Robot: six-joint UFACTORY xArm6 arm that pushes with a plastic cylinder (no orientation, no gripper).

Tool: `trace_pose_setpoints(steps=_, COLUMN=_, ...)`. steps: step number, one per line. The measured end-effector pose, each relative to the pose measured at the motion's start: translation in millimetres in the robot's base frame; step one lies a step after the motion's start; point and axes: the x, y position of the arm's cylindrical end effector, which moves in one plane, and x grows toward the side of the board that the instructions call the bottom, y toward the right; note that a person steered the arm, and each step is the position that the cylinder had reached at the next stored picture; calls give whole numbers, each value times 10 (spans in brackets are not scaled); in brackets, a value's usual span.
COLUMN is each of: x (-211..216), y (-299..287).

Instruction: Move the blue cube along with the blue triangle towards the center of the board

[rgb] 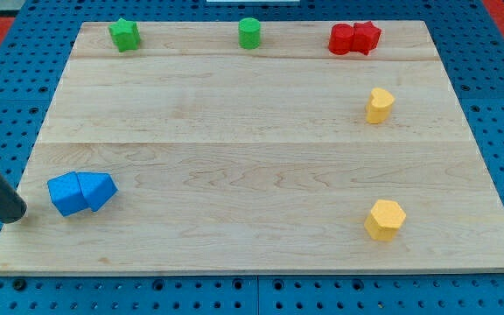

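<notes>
The blue cube point(65, 194) and the blue triangle point(97, 190) lie touching each other near the board's lower left corner, the cube on the left. My tip point(13, 215) rests on the board just left of the blue cube, a small gap between them. The dark rod slants up toward the view's left edge.
A green star point(124, 35) and a green cylinder point(249, 32) sit along the view's top edge. Two red blocks point(354, 38) touch at the top right. A yellow block point(379, 105) is at the right, a yellow hexagon point(384, 219) at the lower right. The wooden board point(252, 149) lies on blue pegboard.
</notes>
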Motion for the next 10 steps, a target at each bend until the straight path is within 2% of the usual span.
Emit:
trace_pose_setpoints(steps=2, x=139, y=386)
trace_pose_setpoints(steps=4, x=140, y=1108)
trace_pose_setpoints(steps=5, x=140, y=1169)
trace_pose_setpoints(steps=6, x=261, y=1097)
trace_pose_setpoints(steps=7, x=423, y=197)
trace_pose_setpoints(steps=8, x=139, y=-65)
trace_pose_setpoints(steps=10, x=-184, y=389)
